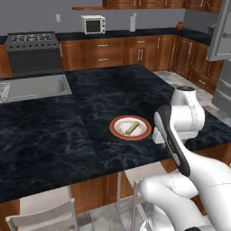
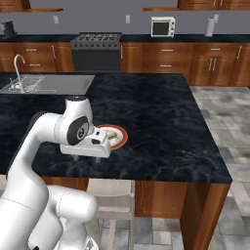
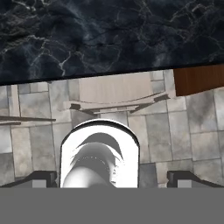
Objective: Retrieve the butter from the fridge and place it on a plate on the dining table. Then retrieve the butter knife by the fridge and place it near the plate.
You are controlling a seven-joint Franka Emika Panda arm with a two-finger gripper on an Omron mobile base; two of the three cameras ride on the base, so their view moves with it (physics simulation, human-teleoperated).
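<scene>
**Butter plated, knife next**

Nearest to me, the end effector [image 3: 112, 177] hangs over the near edge of the bench [image 1: 54, 135], looking down past the black marbled top at a pale stool [image 3: 114, 94] and the tiled floor [image 3: 197, 127]. Its two finger tips sit at opposite sides of the hand view, spread wide apart, with nothing between them.

Just beyond the hand, the plate [image 1: 119, 131] lies on the bench near its front edge, white with a reddish-brown rim. The butter [image 1: 132, 127] rests on it, a short pale stick lying at a slant across the middle. I judge the first half of the task done.

The butter knife I cannot make out in any picture; it should be by the fridge [image 1: 221, 67], whose grey door and drawers show at the far right of the left base view. I expect it to be light, stiff and thin, lying flat and hard to get the fingers under. I would take it across the handle, at its thickest part, closing gently so it does not skid or flip on a slick surface.

Farther back, the sink [image 2: 46, 84] is let into the bench. Beyond it, along the rear wall, stand the stove [image 2: 96, 49] and a white microwave [image 2: 162, 27].
</scene>
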